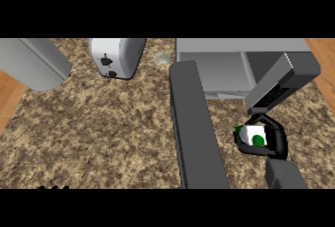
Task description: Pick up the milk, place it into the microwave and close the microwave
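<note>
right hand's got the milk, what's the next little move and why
Probably carry the milk forward and a little left into the microwave. The right hand is curled round the carton in front of the open cavity, the door is swung wide at its left, and the control panel sits just ahead, so steer left of it.

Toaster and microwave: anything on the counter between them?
Head view: a small clear glass stands on the counter between the toaster and the microwave, close by the microwave's open door.
</note>
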{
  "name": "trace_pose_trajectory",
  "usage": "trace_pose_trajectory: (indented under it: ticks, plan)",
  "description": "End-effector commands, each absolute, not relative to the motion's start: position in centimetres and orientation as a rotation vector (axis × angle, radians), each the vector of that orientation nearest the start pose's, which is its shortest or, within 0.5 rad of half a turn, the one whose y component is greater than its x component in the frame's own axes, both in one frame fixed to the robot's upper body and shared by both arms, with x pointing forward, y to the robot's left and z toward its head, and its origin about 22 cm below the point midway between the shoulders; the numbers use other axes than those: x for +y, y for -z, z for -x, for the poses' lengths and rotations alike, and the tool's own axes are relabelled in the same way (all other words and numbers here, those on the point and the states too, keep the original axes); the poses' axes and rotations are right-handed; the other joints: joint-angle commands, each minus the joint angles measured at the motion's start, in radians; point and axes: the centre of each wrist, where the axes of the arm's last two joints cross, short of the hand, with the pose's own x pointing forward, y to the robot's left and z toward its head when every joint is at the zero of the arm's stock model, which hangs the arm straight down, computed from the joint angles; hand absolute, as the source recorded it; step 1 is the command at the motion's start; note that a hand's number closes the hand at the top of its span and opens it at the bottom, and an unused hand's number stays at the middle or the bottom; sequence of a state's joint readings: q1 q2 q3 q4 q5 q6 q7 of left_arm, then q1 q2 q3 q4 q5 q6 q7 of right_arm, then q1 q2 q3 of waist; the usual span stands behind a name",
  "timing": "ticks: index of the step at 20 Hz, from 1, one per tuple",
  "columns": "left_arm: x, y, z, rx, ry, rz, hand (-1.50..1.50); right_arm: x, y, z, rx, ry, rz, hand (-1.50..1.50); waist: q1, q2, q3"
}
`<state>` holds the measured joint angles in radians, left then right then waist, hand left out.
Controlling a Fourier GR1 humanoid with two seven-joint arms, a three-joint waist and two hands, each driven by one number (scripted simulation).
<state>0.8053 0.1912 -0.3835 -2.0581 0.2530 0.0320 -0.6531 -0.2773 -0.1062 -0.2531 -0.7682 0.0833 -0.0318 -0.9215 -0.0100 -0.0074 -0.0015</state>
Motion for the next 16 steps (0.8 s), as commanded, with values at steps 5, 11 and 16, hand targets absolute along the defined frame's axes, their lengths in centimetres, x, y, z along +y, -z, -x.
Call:
trace_pose_trajectory:
  ticks: [5,11,16]
  plan:
    - [22.5,-0.9,-5.9,-1.929,-0.263,0.11,-1.5,-27.7,7.9,-23.2,-1.984,0.012,-0.012,1.5,-0.008,0.0,0.0]
    - [21.7,0.4,-3.2,-1.907,-0.264,0.114,-1.5,-24.1,5.1,-23.9,-1.988,0.108,-0.119,1.5,0.016,0.003,0.001]
    - [22.3,-1.0,-4.4,-1.906,-0.261,0.114,-1.5,-20.8,3.7,-25.1,-2.001,0.034,-0.008,1.5,0.017,0.006,0.001]
